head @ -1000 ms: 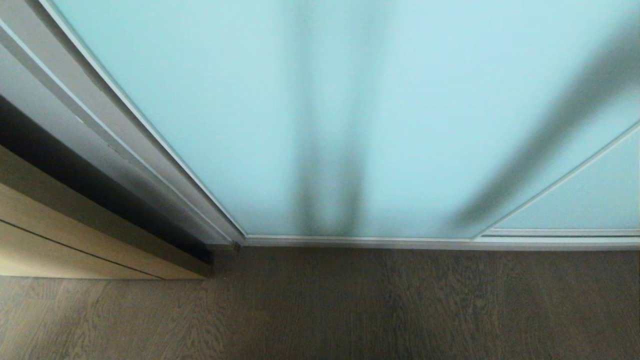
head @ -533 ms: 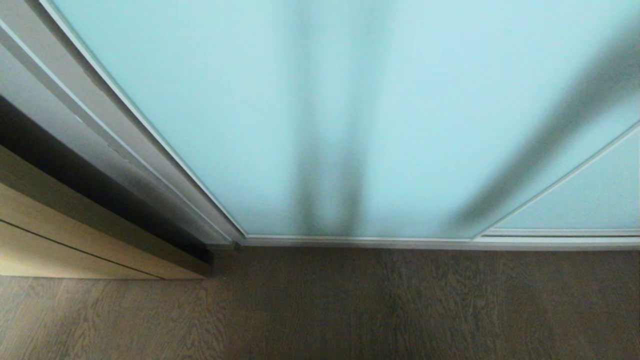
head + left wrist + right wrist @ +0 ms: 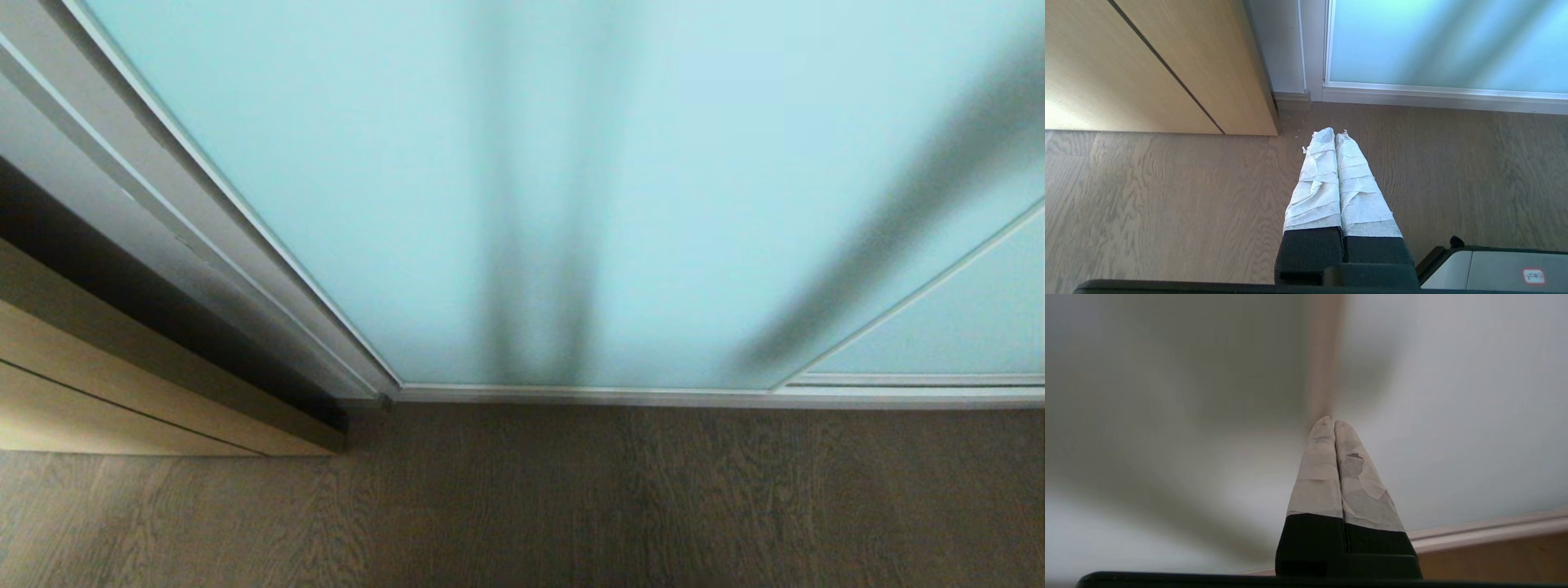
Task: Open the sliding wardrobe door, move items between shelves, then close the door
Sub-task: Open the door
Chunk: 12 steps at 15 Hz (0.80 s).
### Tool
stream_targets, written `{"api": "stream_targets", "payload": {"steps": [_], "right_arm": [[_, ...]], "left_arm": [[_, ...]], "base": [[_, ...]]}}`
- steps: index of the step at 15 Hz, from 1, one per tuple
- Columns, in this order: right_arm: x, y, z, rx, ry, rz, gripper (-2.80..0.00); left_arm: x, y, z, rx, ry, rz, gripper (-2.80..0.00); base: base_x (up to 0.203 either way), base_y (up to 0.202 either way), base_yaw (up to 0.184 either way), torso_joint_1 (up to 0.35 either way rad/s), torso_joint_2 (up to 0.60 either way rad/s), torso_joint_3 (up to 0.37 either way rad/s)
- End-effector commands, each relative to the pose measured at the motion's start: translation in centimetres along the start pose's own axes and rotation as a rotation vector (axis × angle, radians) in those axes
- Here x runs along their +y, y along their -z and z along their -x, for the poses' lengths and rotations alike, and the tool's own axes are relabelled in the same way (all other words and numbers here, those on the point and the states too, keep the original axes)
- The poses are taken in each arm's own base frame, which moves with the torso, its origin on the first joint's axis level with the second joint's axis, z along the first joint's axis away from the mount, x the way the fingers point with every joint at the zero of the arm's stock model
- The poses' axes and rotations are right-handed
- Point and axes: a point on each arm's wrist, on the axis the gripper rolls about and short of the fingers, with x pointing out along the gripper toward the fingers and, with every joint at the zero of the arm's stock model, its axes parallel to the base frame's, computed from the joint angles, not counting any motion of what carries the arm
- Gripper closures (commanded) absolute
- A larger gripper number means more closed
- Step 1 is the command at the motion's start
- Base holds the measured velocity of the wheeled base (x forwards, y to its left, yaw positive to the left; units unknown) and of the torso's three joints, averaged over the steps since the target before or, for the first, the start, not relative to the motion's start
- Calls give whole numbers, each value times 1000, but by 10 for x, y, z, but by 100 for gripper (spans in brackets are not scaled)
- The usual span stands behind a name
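The sliding wardrobe door (image 3: 571,188), frosted pale aqua glass in a thin silver frame, fills the far side and stands closed on its floor track. The right tool (image 3: 1334,424), pressed together and empty, points close at its surface. The left tool (image 3: 1335,134), likewise closed and empty, hangs over the wood floor (image 3: 1147,196) near the door's left corner.

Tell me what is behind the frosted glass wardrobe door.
Through the sliding wardrobe door only blurred dark vertical bands and one slanted dark streak show; whether they lie behind the glass or on it cannot be told. Shelves and cushion cannot be seen: the frosted panel covers the interior. A second frosted panel overlaps at the right.
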Motion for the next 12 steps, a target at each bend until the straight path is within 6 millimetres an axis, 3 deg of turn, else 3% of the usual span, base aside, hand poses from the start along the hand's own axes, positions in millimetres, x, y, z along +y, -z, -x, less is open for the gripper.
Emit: {"api": "stream_targets", "payload": {"steps": [1, 5, 12], "right_arm": [[11, -18, 25, -53, -42, -4, 0], [23, -27, 48, 33, -104, -50, 0], [8, -17, 10, 93, -97, -79, 0]], "left_arm": [[0, 0, 0, -2, 0, 0, 0], [0, 0, 0, -2, 0, 0, 0], [0, 0, 0, -2, 0, 0, 0]], "base": [[0, 0, 0, 0, 0, 0], [0, 0, 0, 0, 0, 0], [0, 0, 0, 0, 0, 0]]}}
